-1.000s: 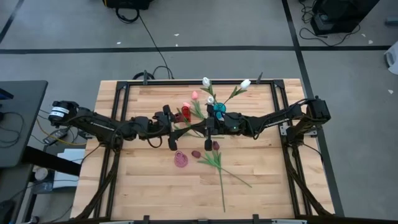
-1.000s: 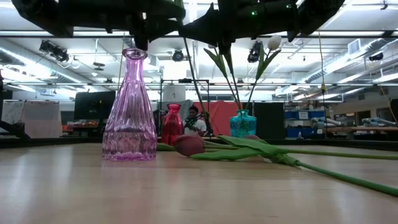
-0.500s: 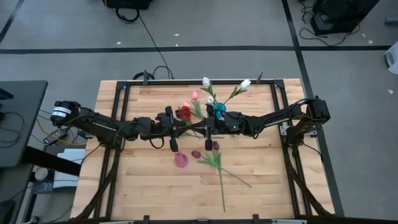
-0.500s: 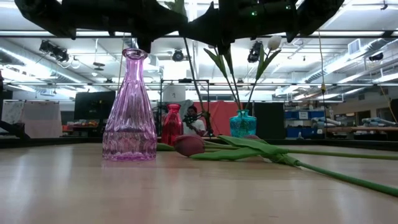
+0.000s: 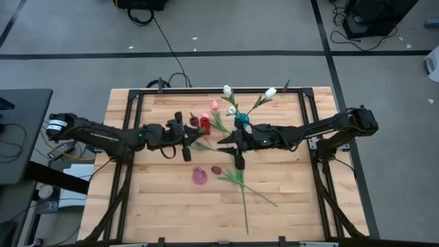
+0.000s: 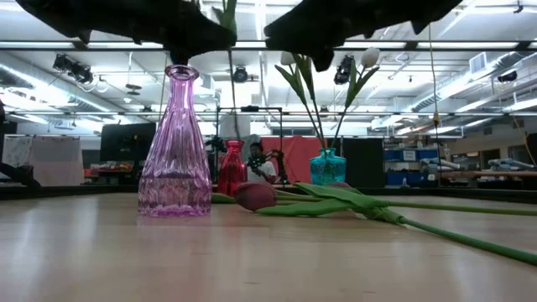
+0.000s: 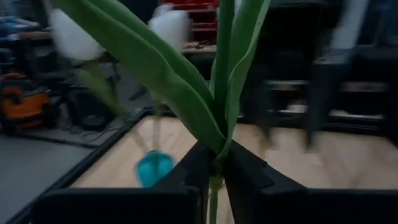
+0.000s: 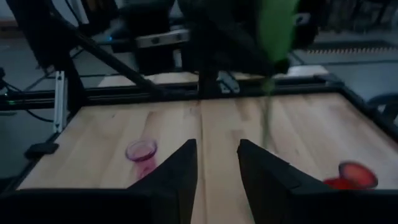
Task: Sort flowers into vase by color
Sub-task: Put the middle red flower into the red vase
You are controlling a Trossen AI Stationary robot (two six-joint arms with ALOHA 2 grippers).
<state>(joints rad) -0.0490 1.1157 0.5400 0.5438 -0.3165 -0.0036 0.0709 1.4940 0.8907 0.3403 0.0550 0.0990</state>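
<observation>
Left wrist view: left gripper [image 7: 213,163] clamped on flower stem [image 7: 222,74]. Right gripper [image 8: 217,163] parted, empty, at centre of surface [image 5: 164,206]. Other flowers [image 5: 240,180] lie at 6 o'clock of it.

A robotics lab, this was: grey taped floor [image 5: 226,41], trailing cables [image 5: 168,51], ceiling strip lights [image 6: 470,80], equipment benches [image 6: 495,174] behind.

You see a pale, smooth wooden table [image 5: 171,199], a glossy ribbed glass vase [image 6: 175,159] and matt black claws.
</observation>
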